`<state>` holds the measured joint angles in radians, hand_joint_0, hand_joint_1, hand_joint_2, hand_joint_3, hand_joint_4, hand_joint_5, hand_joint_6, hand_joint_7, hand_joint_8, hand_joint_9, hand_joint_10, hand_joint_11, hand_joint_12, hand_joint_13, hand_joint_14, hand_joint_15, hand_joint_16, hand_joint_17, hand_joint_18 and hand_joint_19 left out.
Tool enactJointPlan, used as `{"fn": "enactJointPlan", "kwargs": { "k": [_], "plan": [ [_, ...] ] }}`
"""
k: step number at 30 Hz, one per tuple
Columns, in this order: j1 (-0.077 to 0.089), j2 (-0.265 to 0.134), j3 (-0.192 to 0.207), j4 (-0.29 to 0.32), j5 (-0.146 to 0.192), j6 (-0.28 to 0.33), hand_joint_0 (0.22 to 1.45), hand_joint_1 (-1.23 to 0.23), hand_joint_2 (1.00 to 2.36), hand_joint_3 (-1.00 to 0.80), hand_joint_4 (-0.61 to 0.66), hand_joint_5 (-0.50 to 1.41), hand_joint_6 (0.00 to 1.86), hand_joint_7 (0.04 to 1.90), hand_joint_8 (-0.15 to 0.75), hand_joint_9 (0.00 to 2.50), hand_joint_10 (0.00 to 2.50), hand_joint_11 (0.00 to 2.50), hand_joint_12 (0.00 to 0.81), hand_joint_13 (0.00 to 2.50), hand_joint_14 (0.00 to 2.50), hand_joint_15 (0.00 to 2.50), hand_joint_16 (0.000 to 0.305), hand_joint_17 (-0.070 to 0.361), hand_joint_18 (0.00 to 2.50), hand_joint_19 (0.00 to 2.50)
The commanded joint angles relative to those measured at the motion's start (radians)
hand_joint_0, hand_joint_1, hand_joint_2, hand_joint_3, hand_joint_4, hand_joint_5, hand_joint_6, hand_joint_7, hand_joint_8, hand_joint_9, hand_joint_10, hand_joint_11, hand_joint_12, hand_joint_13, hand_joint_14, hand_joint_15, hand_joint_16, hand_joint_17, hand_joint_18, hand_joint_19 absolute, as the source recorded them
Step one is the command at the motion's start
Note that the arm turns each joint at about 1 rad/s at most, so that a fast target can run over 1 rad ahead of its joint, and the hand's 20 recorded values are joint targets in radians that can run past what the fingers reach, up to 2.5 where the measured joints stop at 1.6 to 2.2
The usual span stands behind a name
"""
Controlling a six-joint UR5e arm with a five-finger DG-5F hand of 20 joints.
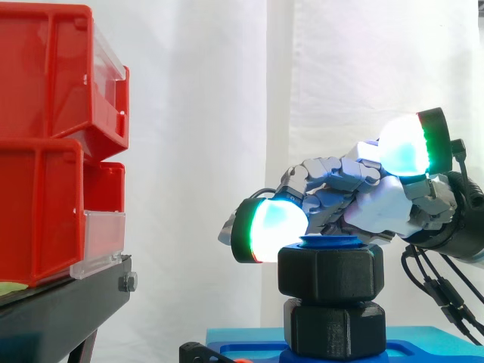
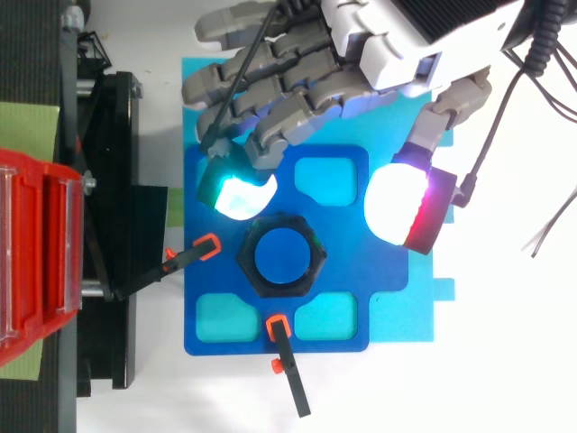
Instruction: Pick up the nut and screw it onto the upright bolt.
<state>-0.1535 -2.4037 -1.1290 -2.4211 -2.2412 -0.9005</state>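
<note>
One glowing fingertip hangs at about 11 o'clock from the nut in the top view. From the side it sits level with the nut's upper rim, just beside it; I can't tell if it touches. The thumb's pad is off at 2 o'clock and lifted well above. The hand is spread, with fingers and thumb apart and nothing clamped between them.

The nut already sits on the upright bolt, whose blue top shows through its bore, with a second black hexagonal piece beneath. The bolt's axis runs straight up from the blue plate, so I reckon the turning means dropping the thumb to bracket the nut, which lies at 5 o'clock from the fingers.
</note>
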Motion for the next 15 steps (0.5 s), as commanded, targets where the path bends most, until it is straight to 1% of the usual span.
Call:
{"fn": "enactJointPlan", "kwargs": {
  "k": [1,5,9,12,14,15],
  "plan": [
    [0.003,0.0,0.0,-0.001,0.0,0.0,0.46,-0.07,1.0,-0.5,0.19,-0.19,0.5,0.72,0.253,0.38,0.0,0.0,0.364,0.27,0.0,0.0,0.045,0.101,0.03,0.0],
    [0.005,0.0,0.0,0.001,0.0,0.002,0.46,-0.08,1.0,-0.5,0.19,-0.19,0.5,0.75,0.256,0.39,0.0,0.0,0.364,0.27,0.0,0.0,0.045,0.1,0.04,0.0],
    [0.005,0.0,0.0,0.004,0.0,0.022,0.46,-0.09,1.0,-0.5,0.21,-0.18,0.5,0.78,0.263,0.41,0.0,0.0,0.362,0.28,0.0,0.0,0.044,0.099,0.04,0.0],
    [0.005,0.0,0.0,0.005,0.0,0.026,0.46,-0.11,1.0,-0.5,0.27,-0.14,0.5,0.91,0.275,0.47,0.0,0.0,0.356,0.32,0.0,0.0,0.044,0.098,0.11,0.0],
    [0.005,0.0,0.0,0.007,0.0,0.026,0.47,-0.13,1.0,-0.5,0.29,-0.12,0.5,1.03,0.28,0.53,0.0,0.0,0.349,0.36,0.0,0.0,0.042,0.094,0.14,0.0],
    [0.005,0.0,0.0,0.007,-0.002,0.026,0.47,-0.14,1.0,-0.5,0.29,-0.11,0.5,1.05,0.279,0.54,0.0,0.0,0.345,0.37,0.0,0.0,0.042,0.094,0.14,0.0]
  ]
}}
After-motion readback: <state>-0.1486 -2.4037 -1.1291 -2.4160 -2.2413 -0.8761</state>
